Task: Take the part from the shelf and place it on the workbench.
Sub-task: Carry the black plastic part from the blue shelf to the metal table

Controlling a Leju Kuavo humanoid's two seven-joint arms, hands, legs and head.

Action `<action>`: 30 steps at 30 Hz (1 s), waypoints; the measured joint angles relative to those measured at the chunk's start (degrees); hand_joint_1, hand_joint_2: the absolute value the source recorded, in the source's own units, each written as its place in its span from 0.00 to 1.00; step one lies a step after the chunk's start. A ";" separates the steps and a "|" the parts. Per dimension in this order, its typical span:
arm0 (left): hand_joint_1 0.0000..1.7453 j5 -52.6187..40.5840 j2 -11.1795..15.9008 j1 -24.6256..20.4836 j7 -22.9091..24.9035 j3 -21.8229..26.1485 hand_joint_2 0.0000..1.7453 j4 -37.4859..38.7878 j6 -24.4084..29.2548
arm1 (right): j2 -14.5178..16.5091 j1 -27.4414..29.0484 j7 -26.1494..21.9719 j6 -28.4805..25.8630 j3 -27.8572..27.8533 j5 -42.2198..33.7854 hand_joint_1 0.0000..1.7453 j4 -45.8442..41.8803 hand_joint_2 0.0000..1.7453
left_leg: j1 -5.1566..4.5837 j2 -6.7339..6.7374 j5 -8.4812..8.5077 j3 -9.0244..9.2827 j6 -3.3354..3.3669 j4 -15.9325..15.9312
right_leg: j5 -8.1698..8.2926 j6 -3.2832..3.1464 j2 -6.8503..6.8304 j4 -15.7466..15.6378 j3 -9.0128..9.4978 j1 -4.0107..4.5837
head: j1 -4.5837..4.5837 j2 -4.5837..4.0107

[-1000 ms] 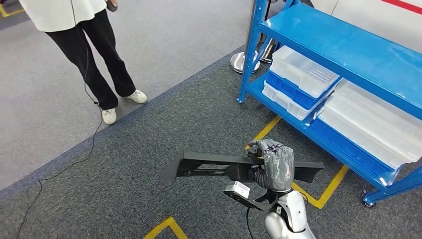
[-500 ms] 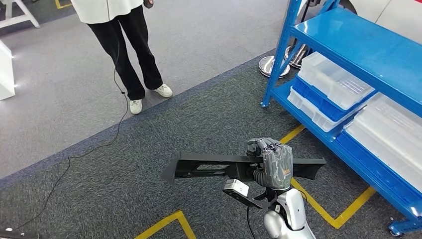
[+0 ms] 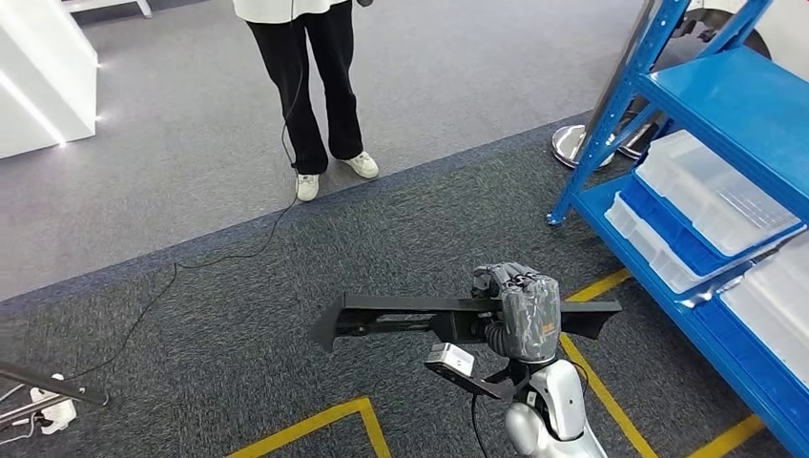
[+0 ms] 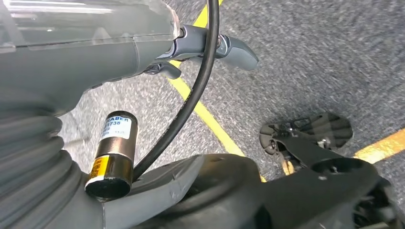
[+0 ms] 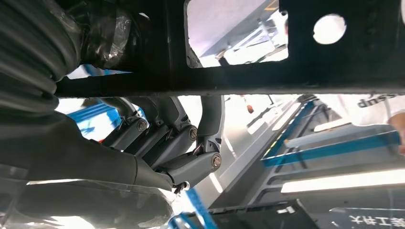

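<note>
Now my right hand [image 3: 520,310] is wrapped tight around the long black part [image 3: 401,320], carrying it level over the grey carpet. At two o'clock stands the blue shelf [image 3: 735,105]; at eleven, a person [image 3: 310,86]. Whether my left hand [image 4: 210,43] holds anything, I cannot tell.

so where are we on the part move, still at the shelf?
Pickup looks done: the right hand holds the black part level over the carpet, clear of the blue shelf, which stands off to the right. In hand: carrying it. Left: reach the workbench and set the part down. The left hand hangs over the floor with nothing in its fingers.
</note>
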 joint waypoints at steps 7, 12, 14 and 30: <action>0.00 0.01 0.00 0.11 -0.01 -0.05 1.00 0.00 0.00 | -0.13 -0.08 0.08 0.00 0.13 0.02 1.00 -0.01 1.00 | 0.30 -3.76 -0.44 -1.57 -1.99 1.70 | 4.77 -0.82 2.79 -11.56 4.95 -0.51 | 0.02 0.00; 0.00 0.00 0.12 -0.14 0.05 -0.11 1.00 0.00 -0.03 | -0.14 -0.27 0.37 0.00 0.20 0.29 1.00 -0.03 1.00 | 0.12 2.04 -6.62 -7.69 -2.83 14.19 | 4.66 -2.21 -0.88 -11.90 5.35 -0.14 | -0.20 0.00; 0.00 0.00 0.16 -0.17 0.17 -0.19 1.00 0.00 -0.07 | -0.17 -0.26 0.57 0.00 0.20 0.53 1.00 -0.02 1.00 | 0.14 2.41 -7.04 -9.20 -2.70 17.31 | 4.50 -2.39 -2.44 -11.89 5.43 0.18 | -0.20 0.00; 0.00 0.87 0.17 -0.18 0.64 -0.99 1.00 0.00 -0.06 | -0.45 -0.24 1.35 0.00 0.70 0.70 1.00 0.33 1.00 | -0.68 0.37 0.11 0.00 0.32 -0.16 | -0.63 -0.13 -0.31 1.15 -0.95 0.40 | -0.09 0.00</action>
